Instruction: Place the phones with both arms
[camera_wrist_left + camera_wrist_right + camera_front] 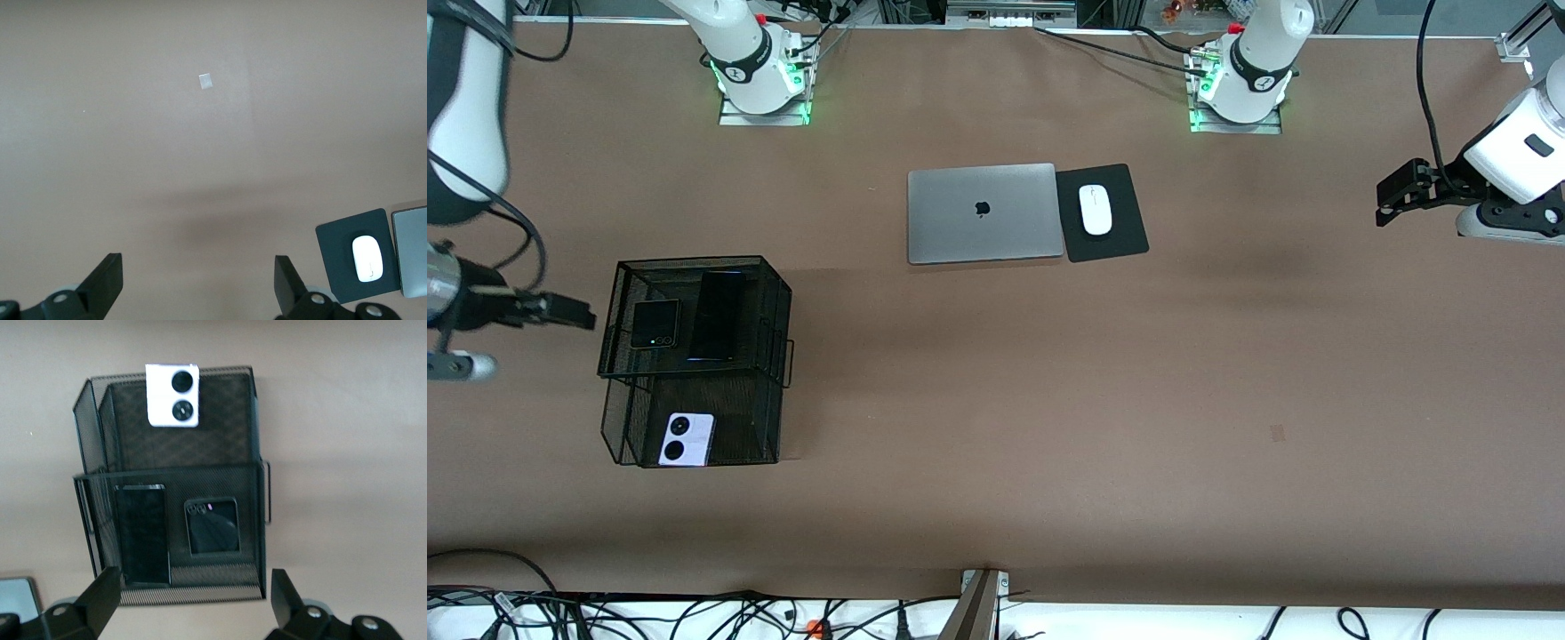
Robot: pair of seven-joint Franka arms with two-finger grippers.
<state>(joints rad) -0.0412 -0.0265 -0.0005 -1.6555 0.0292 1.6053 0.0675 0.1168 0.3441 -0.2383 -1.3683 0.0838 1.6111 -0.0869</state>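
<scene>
**Phones all in the mesh rack, both grippers released and clear**

The square black flip phone [655, 324] and the long slab phone [719, 316] lie side by side on the upper tier of the black mesh rack [778, 289], toward the right arm's end of the table [996, 427]. The lilac-white flip phone [687, 439] sits in the lower tier, nearer the front camera. Judging by this, the placing looks finished, with nothing left loose.

The right gripper [574, 313] hangs empty just beside the rack, its fingers spread. The left gripper [1392, 191] waits, empty and spread too, over bare table well apart from the phones, past the laptop [983, 213] and mouse [1096, 210].
</scene>
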